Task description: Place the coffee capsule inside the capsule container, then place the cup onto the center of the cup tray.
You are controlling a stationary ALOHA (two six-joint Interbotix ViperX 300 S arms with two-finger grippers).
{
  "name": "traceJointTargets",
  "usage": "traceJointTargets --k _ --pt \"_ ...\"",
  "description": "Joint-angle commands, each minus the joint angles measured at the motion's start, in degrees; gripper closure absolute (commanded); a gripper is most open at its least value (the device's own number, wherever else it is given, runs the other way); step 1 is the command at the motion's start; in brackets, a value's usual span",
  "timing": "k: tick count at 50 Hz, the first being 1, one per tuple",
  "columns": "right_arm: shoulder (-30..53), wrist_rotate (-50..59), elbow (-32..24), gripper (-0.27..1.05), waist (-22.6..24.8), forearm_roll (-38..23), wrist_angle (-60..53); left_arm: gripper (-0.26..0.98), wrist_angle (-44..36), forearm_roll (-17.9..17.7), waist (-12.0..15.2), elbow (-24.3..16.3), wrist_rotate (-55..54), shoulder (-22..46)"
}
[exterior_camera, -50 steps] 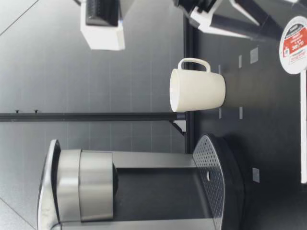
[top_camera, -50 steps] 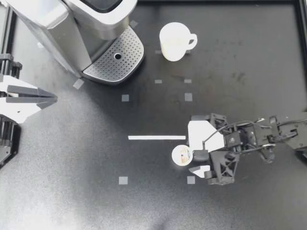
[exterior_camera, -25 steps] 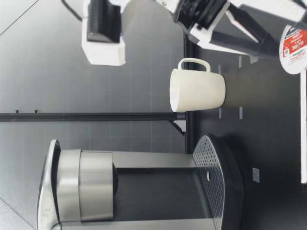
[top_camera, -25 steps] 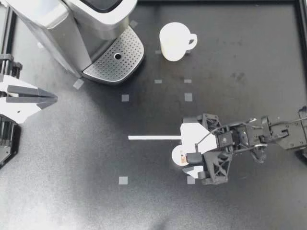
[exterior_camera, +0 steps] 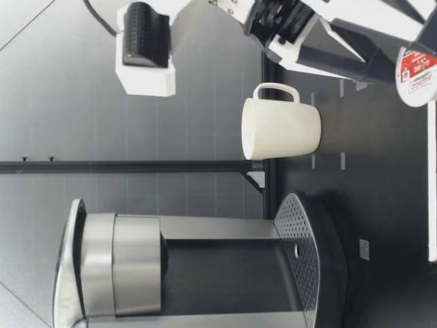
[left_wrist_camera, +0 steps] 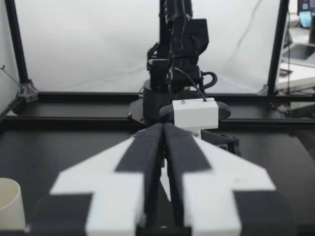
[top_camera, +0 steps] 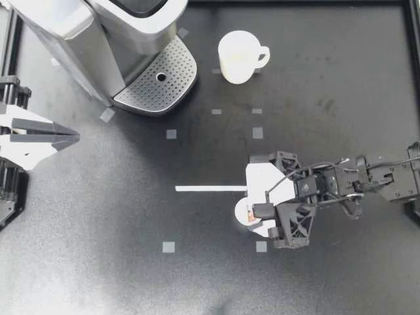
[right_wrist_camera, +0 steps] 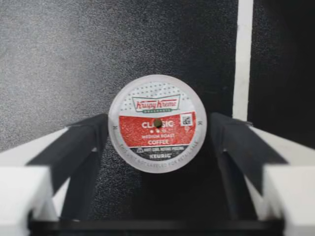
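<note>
The coffee capsule (top_camera: 242, 213) stands on the black table, foil lid up. My right gripper (top_camera: 252, 211) is lowered around it. In the right wrist view the capsule (right_wrist_camera: 157, 123) sits between the two black fingers (right_wrist_camera: 81, 142), which flank it closely; the gripper is open. The low view shows the capsule (exterior_camera: 418, 68) under the right arm. A white cup (top_camera: 239, 57) stands upright behind, handle to the right. The coffee machine (top_camera: 98, 33) has a perforated cup tray (top_camera: 157, 79) with nothing on it. My left gripper (top_camera: 69, 136) hovers shut at the left edge.
A white tape line (top_camera: 213, 188) lies just left of the capsule, and small grey tape squares (top_camera: 171, 134) dot the table. A black frame rail (top_camera: 412, 52) borders the right side. The left wrist view shows the cup's rim (left_wrist_camera: 10, 204) beside the shut fingers.
My right gripper has slid left until its fingers straddle the capsule, and the fingers have narrowed toward it. The left arm, cup and machine have not moved.
</note>
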Motion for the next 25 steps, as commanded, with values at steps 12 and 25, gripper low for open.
traceJointTargets --k 12,25 --pt "-2.2 0.18 -1.32 0.28 -0.26 0.09 -1.14 0.58 -0.35 0.09 0.18 -0.88 -0.26 0.35" --pt "-8.26 2.9 -1.32 0.29 -0.09 2.99 -0.79 0.58 2.02 -1.23 0.35 -4.39 -0.97 4.04"
